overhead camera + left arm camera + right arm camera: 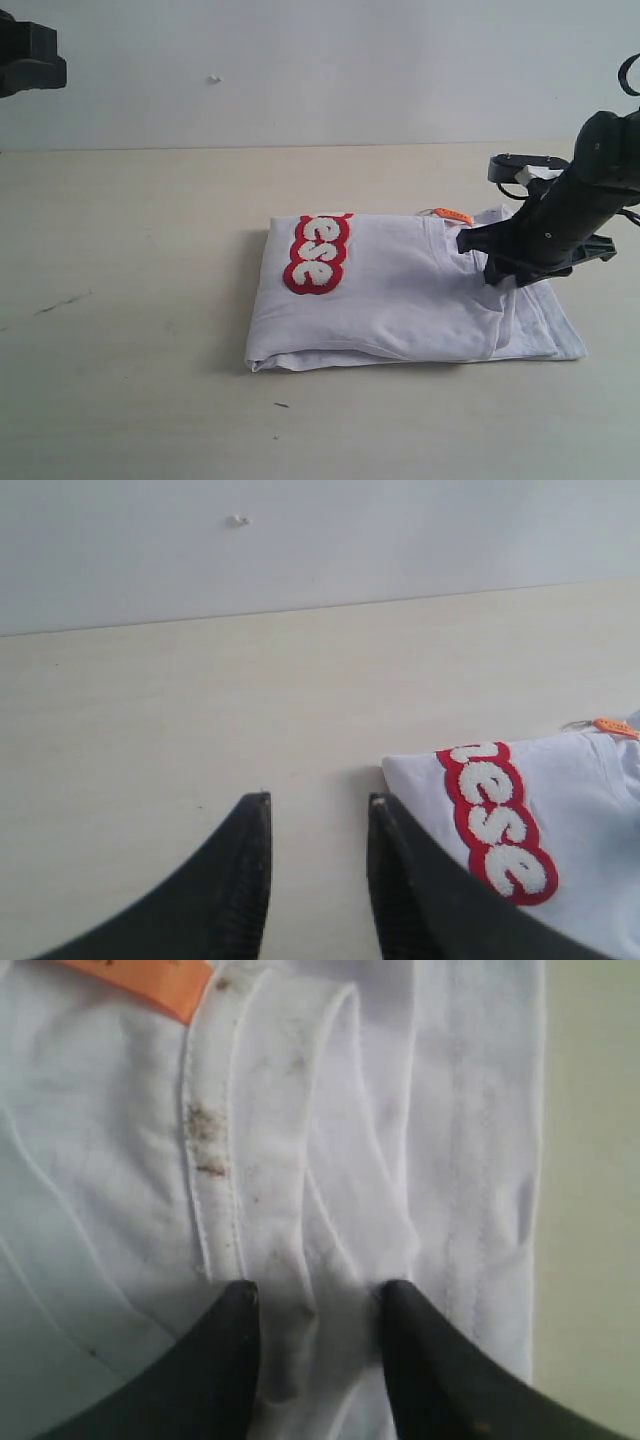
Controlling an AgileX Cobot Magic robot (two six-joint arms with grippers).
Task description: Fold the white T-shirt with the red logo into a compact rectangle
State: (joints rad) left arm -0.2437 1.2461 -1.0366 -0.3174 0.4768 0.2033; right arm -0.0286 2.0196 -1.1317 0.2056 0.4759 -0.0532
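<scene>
- At the near edge: the table [130,380], a pale, matt, smooth surface with a few dark specks.
- Mid-table, right of centre: the white T-shirt [400,290], soft cotton, already stacked in several layers as a rough rectangle. The near hem is rounded and the right end is uneven.
- On the shirt's left end: the red logo [318,255], a rounded patch with fuzzy white bubble letters, partly folded under.
- At the shirt's right end: the right gripper [320,1290], black with tapered fingers. Its jaws are partly open around a raised ridge of cloth beside the ribbed collar [215,1130], closing but not yet pinching it.
- Step judged: a late fold or tidying of the collar end. The next move calls for carrying that end over or flat without dragging the stack.
- Just behind: the orange neck tag [452,215], small and stiff.
- Far left, lifted clear: the left gripper [318,805], jaws partly apart and holding nothing.
- Beyond: the plain white wall [300,70].
</scene>
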